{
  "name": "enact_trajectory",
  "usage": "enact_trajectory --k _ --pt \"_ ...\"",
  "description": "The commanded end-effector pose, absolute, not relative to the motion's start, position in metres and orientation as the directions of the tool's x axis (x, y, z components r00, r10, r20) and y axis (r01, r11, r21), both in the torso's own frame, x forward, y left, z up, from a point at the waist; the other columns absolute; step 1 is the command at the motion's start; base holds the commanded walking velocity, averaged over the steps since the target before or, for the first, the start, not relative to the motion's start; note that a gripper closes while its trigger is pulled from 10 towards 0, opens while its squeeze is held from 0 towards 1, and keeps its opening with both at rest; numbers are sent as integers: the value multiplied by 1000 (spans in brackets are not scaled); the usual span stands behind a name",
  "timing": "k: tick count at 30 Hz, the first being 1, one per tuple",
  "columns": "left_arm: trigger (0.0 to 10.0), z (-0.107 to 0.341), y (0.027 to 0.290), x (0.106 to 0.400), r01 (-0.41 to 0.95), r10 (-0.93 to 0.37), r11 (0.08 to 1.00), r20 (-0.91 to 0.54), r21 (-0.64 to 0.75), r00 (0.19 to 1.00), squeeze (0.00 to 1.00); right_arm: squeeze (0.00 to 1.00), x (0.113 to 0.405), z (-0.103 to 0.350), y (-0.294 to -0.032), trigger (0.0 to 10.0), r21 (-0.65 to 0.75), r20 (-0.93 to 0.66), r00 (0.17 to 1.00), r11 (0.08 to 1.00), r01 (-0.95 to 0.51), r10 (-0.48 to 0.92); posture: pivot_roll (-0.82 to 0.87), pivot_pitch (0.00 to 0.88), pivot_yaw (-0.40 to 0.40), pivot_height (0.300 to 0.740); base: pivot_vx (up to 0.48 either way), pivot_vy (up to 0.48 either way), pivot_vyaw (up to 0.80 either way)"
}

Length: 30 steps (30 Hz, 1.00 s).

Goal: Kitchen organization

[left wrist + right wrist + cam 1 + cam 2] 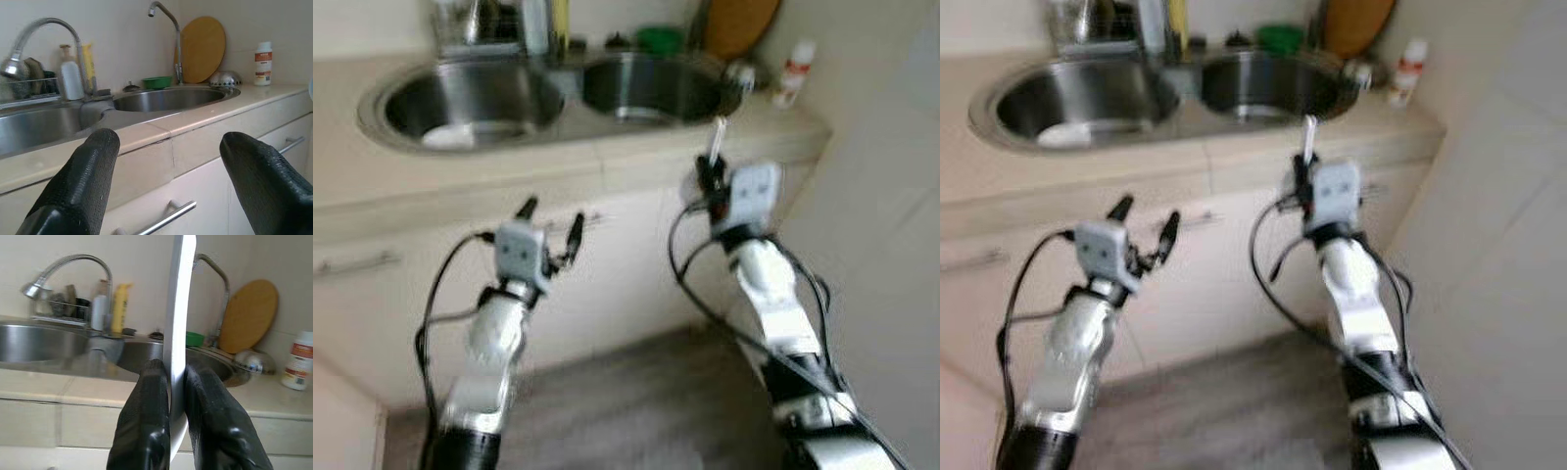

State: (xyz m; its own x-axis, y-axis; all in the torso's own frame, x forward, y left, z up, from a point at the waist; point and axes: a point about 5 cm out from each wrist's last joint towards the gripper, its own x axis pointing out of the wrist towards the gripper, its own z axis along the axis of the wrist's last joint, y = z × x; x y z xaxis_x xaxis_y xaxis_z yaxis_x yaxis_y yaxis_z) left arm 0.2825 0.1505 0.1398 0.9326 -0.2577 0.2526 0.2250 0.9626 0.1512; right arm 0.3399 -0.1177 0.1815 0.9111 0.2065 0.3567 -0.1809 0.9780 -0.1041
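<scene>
Below the front edge of the bench [558, 162], both arms are raised before the cabinet drawers. The right pincer [177, 382] is pinching a thin white plate [178, 308] by its lower rim, both black fingers [146, 416] pressed against its faces. The plate stands on edge, its long axis pointing almost straight up, and its top edge rises well above the level of the bench. From this pincer the double sink [646, 88] lies straight ahead and higher, and the right basin is the nearer one; the left basin [470, 103], where something pale and flat lies on the bottom, is further away toward the robot's left. The left pincer [551, 233] is spread wide and holds nothing; it hovers lower, in front of a drawer handle [166, 218]. I judge that the plate must be lifted over the bench edge and carried forward, and the right arm is clearly the nearer one for this. Behind the sink stand a round wooden board [201, 49] and a white bottle [793, 71].
</scene>
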Motion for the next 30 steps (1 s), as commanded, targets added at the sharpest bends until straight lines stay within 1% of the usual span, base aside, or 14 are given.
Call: enact_trajectory --k 1,6,11,14,30 --pt "10000 143 140 283 258 -293 953 264 157 919 0 0 341 184 -130 0 -102 370 914 985 -138 166 14 0 -73 740 266 0 0" --pt "10000 142 139 283 259 -294 953 263 157 919 0 0 341 185 -131 0 -102 376 913 986 -132 161 14 0 -73 740 266 0 0" --pt "10000 142 139 283 260 -295 953 264 157 918 0 0 342 186 -131 0 -112 378 912 986 -126 159 13 0 -73 740 266 0 748" --pt "10000 143 138 283 260 -295 953 265 157 918 0 0 342 186 -130 0 -93 380 912 988 -125 152 13 0 -73 740 266 0 800" --pt "10000 143 137 283 263 -297 952 267 157 917 0 0 343 192 -131 0 -91 411 901 990 -111 139 12 0 -72 740 267 0 413"
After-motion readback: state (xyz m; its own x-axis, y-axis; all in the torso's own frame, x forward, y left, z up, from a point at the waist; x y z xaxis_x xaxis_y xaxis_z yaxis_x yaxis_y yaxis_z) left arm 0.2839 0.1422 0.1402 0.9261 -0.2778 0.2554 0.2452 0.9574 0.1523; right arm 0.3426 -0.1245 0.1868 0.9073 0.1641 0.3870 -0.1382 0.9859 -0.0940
